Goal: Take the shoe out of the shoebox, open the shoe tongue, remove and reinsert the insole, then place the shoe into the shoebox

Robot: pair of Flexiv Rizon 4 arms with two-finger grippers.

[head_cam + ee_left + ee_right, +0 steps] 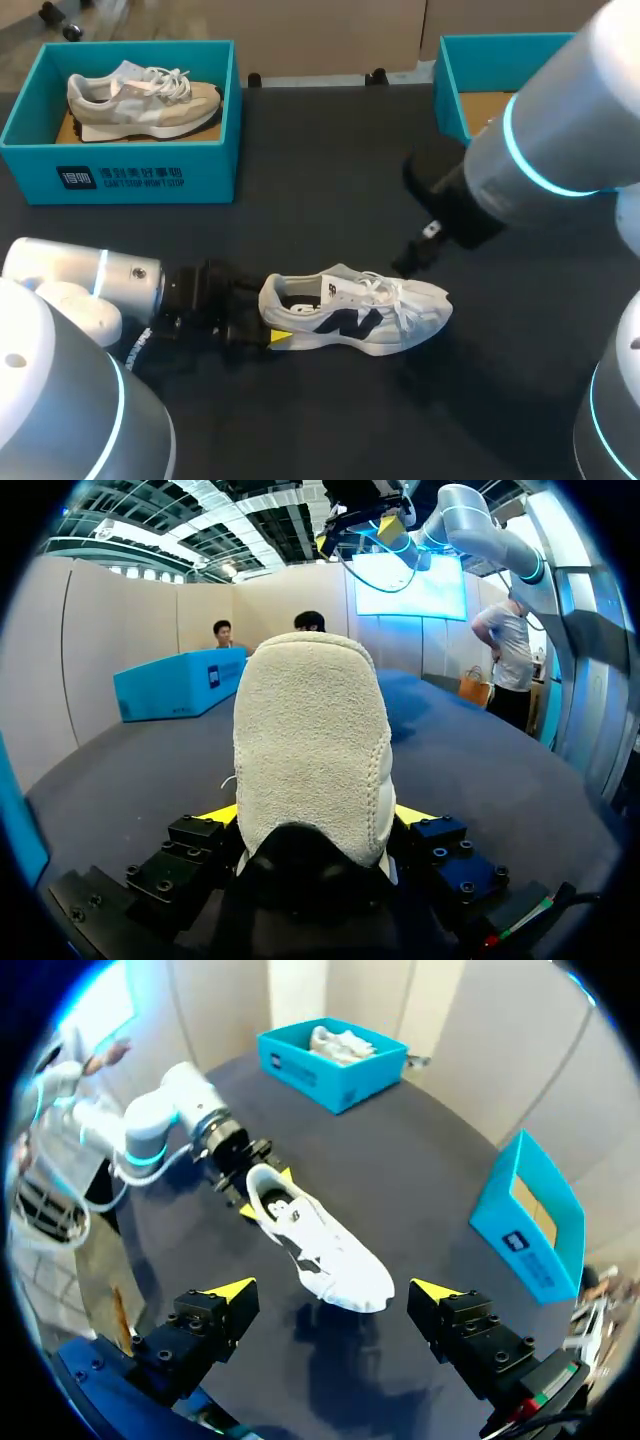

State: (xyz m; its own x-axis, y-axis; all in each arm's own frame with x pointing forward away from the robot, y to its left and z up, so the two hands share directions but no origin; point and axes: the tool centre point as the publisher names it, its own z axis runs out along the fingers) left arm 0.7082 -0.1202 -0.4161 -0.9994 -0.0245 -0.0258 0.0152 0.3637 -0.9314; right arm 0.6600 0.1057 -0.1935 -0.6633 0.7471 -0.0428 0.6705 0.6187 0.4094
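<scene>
Seen from the left wrist, the shoe (310,740) hides part of the left gripper (315,820). Overhead, the right arm (560,130) covers part of the second shoebox (450,75).

Shoe (355,312) on the table (310,215), heel in left pincer (271,320).
</scene>
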